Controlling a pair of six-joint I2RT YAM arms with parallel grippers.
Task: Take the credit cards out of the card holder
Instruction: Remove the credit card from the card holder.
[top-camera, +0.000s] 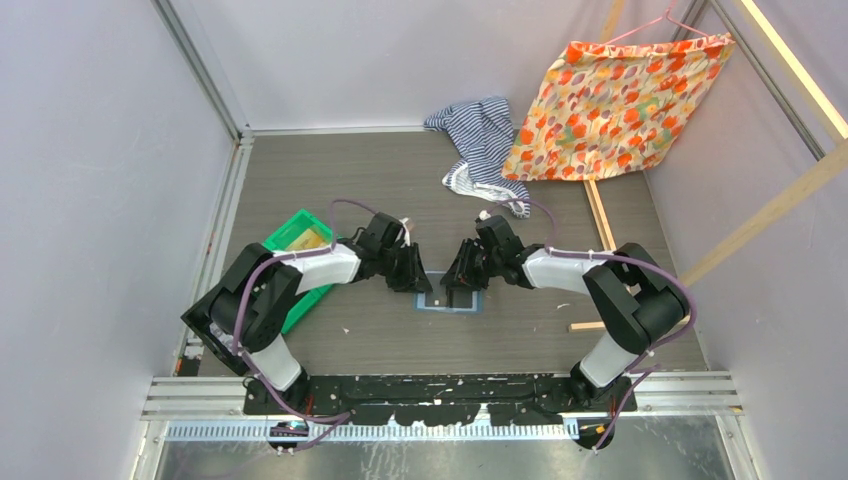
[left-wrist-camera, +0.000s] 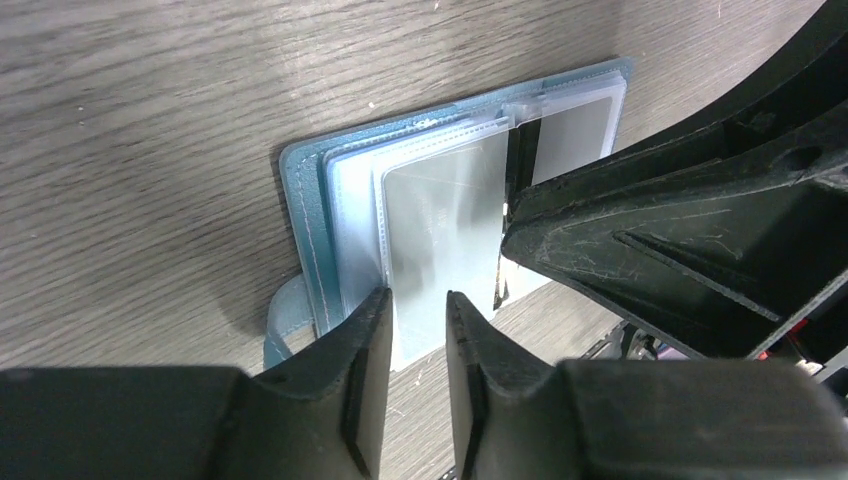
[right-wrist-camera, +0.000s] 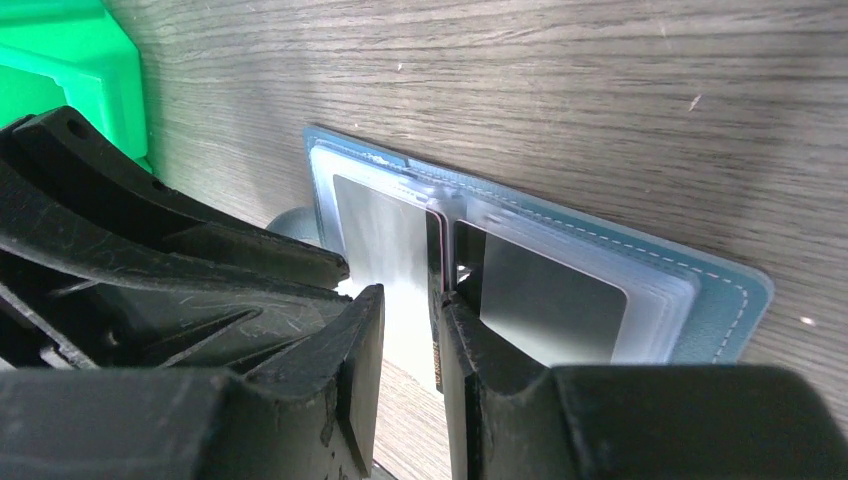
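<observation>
Card holder (left-wrist-camera: 305, 215) lies open, flat between both arms | left gripper (left-wrist-camera: 415, 300): fingers narrowly spread over holder's left page | right gripper (right-wrist-camera: 410, 297): fingers slightly apart, over credit cards lying flat near holder's spine

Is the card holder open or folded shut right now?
Open. Both wrist views show the card holder lying spread on the table, its two panels of clear sleeves side by side.
</observation>
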